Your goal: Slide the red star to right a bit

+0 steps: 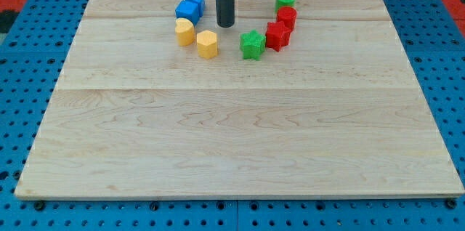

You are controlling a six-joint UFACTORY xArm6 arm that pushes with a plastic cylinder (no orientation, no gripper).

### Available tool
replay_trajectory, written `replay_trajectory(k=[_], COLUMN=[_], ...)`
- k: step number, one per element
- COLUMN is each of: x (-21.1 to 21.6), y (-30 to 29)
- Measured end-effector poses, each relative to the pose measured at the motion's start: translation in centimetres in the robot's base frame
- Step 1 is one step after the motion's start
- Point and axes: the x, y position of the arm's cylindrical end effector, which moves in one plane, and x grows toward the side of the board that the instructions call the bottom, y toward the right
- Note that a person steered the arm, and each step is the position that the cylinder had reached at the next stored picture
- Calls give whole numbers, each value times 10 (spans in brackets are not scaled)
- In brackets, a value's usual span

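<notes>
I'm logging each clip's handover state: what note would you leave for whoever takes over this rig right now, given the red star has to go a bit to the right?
My tip rests on the board near the view's top, between the blue blocks and the red ones, touching nothing.
The red star sits right of the green star, close against it, with another red block just above.
Done: nothing evident; tip is not at the star.
Left: bring the tip to the star's left side, past the green star, and push right slightly.
</notes>
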Motion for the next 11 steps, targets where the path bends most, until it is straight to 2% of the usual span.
replay_trajectory(k=[2,3,5,7,10,11], x=[56,67,53,9,22,22], y=[53,75,49,58,104,99])
